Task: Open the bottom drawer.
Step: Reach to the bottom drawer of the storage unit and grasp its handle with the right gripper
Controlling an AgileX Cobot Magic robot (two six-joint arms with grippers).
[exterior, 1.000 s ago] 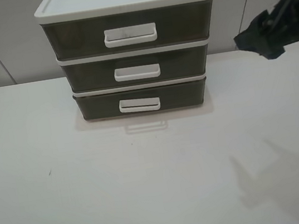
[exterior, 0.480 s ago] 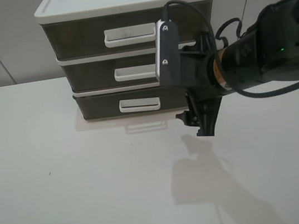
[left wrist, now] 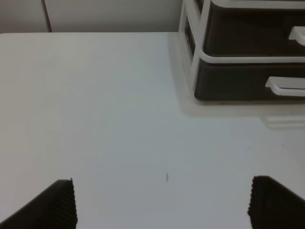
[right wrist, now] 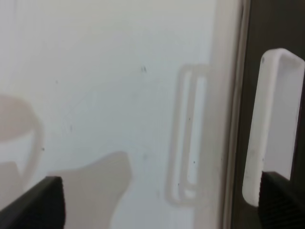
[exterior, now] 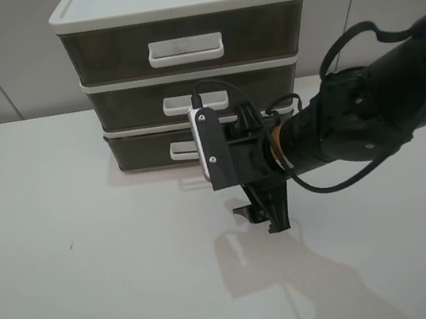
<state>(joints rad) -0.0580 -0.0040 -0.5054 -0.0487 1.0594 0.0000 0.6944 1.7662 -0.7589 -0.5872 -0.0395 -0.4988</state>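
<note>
The bottom drawer [exterior: 141, 149] is the lowest smoky-brown tier of the white-framed unit and sits shut, flush with the frame. Its white loop handle [exterior: 182, 150] is partly hidden behind my right arm. My right gripper [exterior: 262, 220] is open and empty, pointing down at the table just in front of the drawer, a little right of the handle. In the right wrist view [right wrist: 157, 205] the handle [right wrist: 271, 129] lies close to one fingertip [right wrist: 281, 202]. My left gripper [left wrist: 164, 210] is open and empty above the table, with the bottom drawer [left wrist: 238, 81] well apart from it.
The middle drawer [exterior: 140, 104] and the taller top drawer [exterior: 109, 53] are shut above it. The white table [exterior: 92, 266] spreads in front and to the left. The handle's faint reflection [right wrist: 188, 138] shows on the tabletop. A wall stands behind the unit.
My right arm has swung in from the far right, moved left and lowered in front of the bottom drawer. The drawers have not moved.
</note>
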